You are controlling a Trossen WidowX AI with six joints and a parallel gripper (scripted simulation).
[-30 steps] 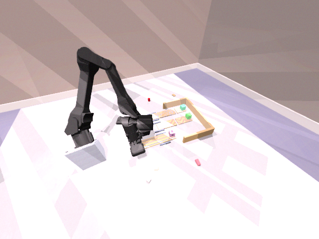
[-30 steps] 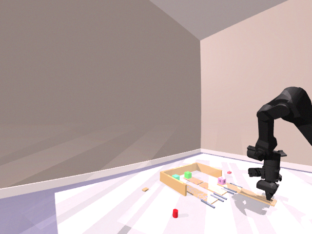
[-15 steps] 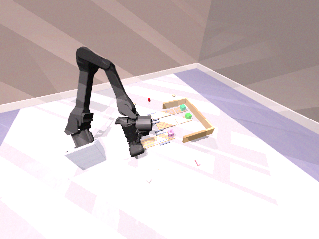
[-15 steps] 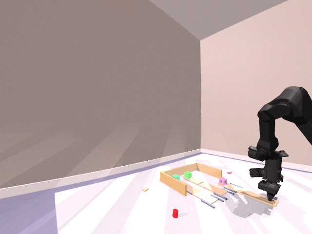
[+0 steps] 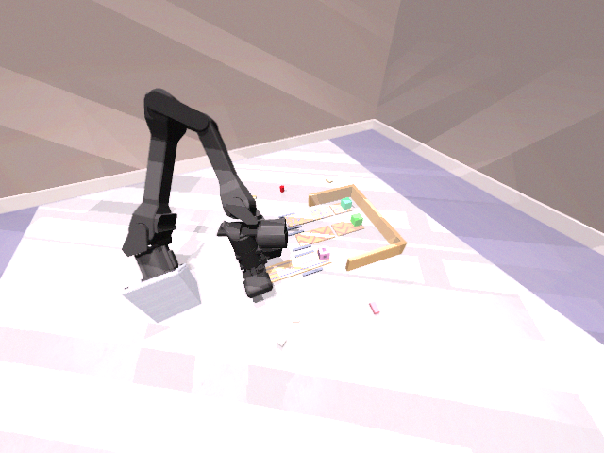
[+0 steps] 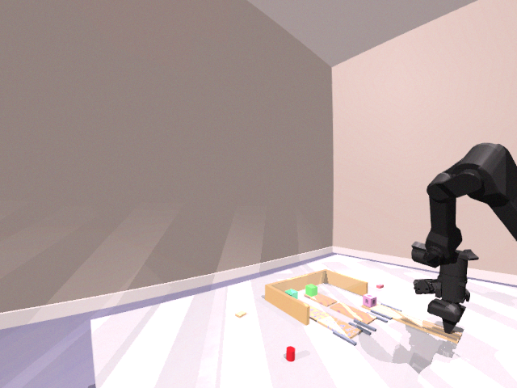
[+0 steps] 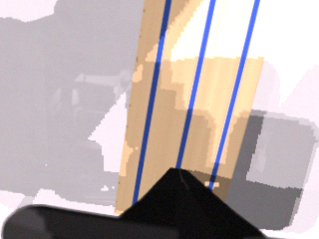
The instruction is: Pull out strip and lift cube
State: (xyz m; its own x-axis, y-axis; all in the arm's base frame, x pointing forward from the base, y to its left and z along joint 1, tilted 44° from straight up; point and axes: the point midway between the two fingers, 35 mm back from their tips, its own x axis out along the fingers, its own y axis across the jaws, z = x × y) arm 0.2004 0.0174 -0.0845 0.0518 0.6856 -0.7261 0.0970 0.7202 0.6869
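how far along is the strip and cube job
Looks done: the blue-lined strip sticks well out of the wooden frame.
In hand: the shut gripper is at its outer end, probably dragging it.
Left: the labelled pink cube still needs picking up; it sits on the strip's far end.

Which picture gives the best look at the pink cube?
The exterior view: the pink cube looks larger there, with dark marks on two side faces. The top view shows it smaller, outside the wooden frame. The wrist view doesn't show it.
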